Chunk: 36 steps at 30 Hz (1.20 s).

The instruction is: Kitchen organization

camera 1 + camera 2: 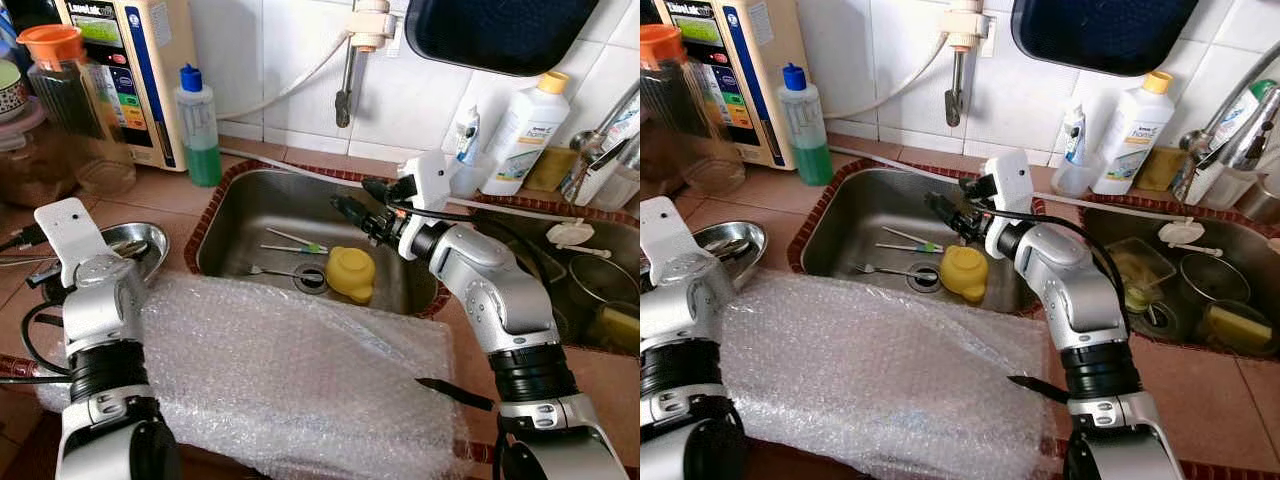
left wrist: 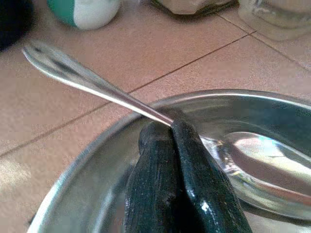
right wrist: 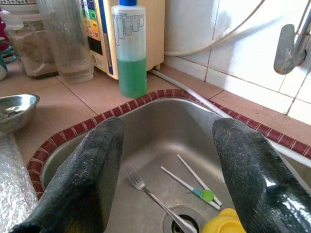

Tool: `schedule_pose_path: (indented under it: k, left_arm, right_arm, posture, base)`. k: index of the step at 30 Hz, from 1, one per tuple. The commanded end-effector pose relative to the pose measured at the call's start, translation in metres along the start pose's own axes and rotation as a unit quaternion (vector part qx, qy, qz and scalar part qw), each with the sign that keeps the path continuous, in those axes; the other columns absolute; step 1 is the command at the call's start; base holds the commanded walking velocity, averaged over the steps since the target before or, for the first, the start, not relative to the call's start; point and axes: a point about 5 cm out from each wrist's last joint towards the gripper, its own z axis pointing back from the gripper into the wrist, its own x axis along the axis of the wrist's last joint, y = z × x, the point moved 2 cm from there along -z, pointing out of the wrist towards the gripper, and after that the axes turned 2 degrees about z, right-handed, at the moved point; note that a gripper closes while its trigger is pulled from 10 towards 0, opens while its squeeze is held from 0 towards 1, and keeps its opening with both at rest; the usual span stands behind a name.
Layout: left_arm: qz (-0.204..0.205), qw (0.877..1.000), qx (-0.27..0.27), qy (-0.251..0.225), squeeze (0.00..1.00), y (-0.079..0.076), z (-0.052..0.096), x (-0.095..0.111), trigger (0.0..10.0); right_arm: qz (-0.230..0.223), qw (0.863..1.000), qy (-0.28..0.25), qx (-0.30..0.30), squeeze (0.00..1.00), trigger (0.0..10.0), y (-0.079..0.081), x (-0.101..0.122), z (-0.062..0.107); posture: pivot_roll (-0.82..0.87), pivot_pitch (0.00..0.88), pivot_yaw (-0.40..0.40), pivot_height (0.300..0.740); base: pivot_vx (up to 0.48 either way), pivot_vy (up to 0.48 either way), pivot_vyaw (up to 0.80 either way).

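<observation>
Left tool [image 2: 170, 127] clamped a spoon [image 2: 146, 109] whose bowl lay in the steel dish [image 2: 97, 150], handle angled out over the rim; right tool [image 3: 167, 145] hung apart above the sink [image 3: 160, 121].

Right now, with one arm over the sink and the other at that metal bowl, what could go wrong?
The left gripper pinches the spoon by its neck; it could tip the steel bowl. The open right gripper hovers above the sink, where the fork lies flat and may slip.
</observation>
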Motion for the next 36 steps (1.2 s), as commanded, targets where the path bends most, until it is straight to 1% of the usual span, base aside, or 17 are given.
schedule_pose_path:
  k: [1,6,9,13,14,16,17,19,22,24,26,28,31,35,36]
  left_arm:
    - [0.027,0.999,-0.011,-0.022,0.00,-0.007,0.005,0.013,10.0]
    - [0.025,0.999,-0.015,-0.025,0.00,-0.014,0.005,0.009,10.0]
    - [0.032,0.999,-0.006,-0.037,0.00,-0.015,0.004,0.016,10.0]
    - [0.068,0.997,0.018,-0.014,0.00,-0.014,0.001,0.018,10.0]
    - [0.072,0.997,0.024,-0.009,0.00,-0.013,0.001,0.018,10.0]
    - [0.073,0.997,0.032,-0.013,0.00,-0.012,0.000,0.019,10.0]
    - [0.079,0.996,0.042,-0.014,0.00,-0.011,0.001,0.020,10.0]
    - [0.089,0.992,0.084,-0.028,0.00,-0.008,0.008,0.024,10.0]
    - [0.108,0.991,0.082,-0.017,0.00,-0.009,0.011,0.021,10.0]
    - [0.103,0.990,0.090,-0.017,0.00,-0.009,0.013,0.019,10.0]
    - [0.090,0.993,0.076,-0.016,0.00,-0.013,0.015,0.012,10.0]
    - [0.081,0.994,0.070,-0.013,0.00,-0.014,0.016,0.005,10.0]
    - [0.075,0.995,0.070,-0.017,0.00,-0.015,0.018,0.005,10.0]
    - [0.053,0.996,0.063,-0.023,0.00,-0.016,0.021,0.005,10.0]
    - [0.039,0.997,0.055,-0.040,0.00,-0.018,0.024,0.008,10.0]
  right_arm:
    - [0.012,1.000,-0.001,-0.001,0.00,10.0,-0.002,0.002,0.003]
    - [0.013,1.000,-0.003,0.001,0.00,10.0,-0.001,0.003,0.001]
    - [0.014,1.000,-0.003,0.002,0.00,10.0,0.000,0.003,0.001]
    - [0.017,1.000,-0.004,0.002,0.00,10.0,-0.001,0.003,0.002]
    - [0.018,1.000,-0.004,0.001,0.00,10.0,-0.001,0.003,0.003]
    - [0.019,1.000,-0.006,0.002,0.00,10.0,-0.001,0.003,0.003]
    - [0.022,1.000,-0.010,0.006,0.00,10.0,-0.001,0.005,0.003]
    - [0.029,0.998,-0.022,0.043,0.00,10.0,0.002,0.012,0.005]
    - [0.049,0.996,-0.026,0.074,0.00,10.0,0.007,0.017,0.006]
    - [0.058,0.994,-0.030,0.087,0.00,10.0,0.008,0.020,0.006]
    - [0.064,0.993,-0.034,0.091,0.00,10.0,0.009,0.022,0.005]
    - [0.070,0.993,-0.034,0.089,0.00,10.0,0.008,0.022,0.004]
    - [0.068,0.993,-0.034,0.090,0.00,10.0,0.008,0.021,0.004]
    - [0.070,0.993,-0.034,0.087,0.00,10.0,0.007,0.019,0.004]
    - [0.070,0.994,-0.036,0.082,0.00,10.0,0.006,0.020,0.004]
  posture:
    - [0.15,0.000,-0.061,0.740]
    - [0.16,0.000,-0.064,0.740]
    - [0.15,0.000,-0.064,0.740]
    - [0.15,0.000,-0.064,0.740]
    - [0.15,0.000,-0.064,0.740]
    - [0.15,0.000,-0.064,0.740]
    - [0.15,0.000,-0.063,0.740]
    - [0.14,0.000,-0.064,0.740]
    - [0.15,0.000,-0.065,0.740]
    - [0.15,0.000,-0.068,0.740]
    - [0.15,0.000,-0.071,0.740]
    - [0.15,0.000,-0.071,0.740]
    - [0.15,0.000,-0.071,0.740]
    - [0.15,0.000,-0.068,0.740]
    - [0.15,0.000,-0.065,0.740]
  base:
    - [0.000,0.000,0.00]
    - [0.000,0.000,0.00]
    - [0.000,0.000,0.00]
    - [0.000,0.000,0.00]
    - [0.000,0.000,0.00]
    - [0.000,0.000,0.00]
    - [0.000,0.000,0.00]
    - [0.000,0.000,0.00]
    - [0.000,0.000,0.00]
    - [0.000,0.000,0.00]
    - [0.000,0.000,0.00]
    - [0.000,0.000,0.80]
    - [0.000,0.000,0.80]
    - [0.000,0.000,0.80]
    - [0.000,0.000,0.80]
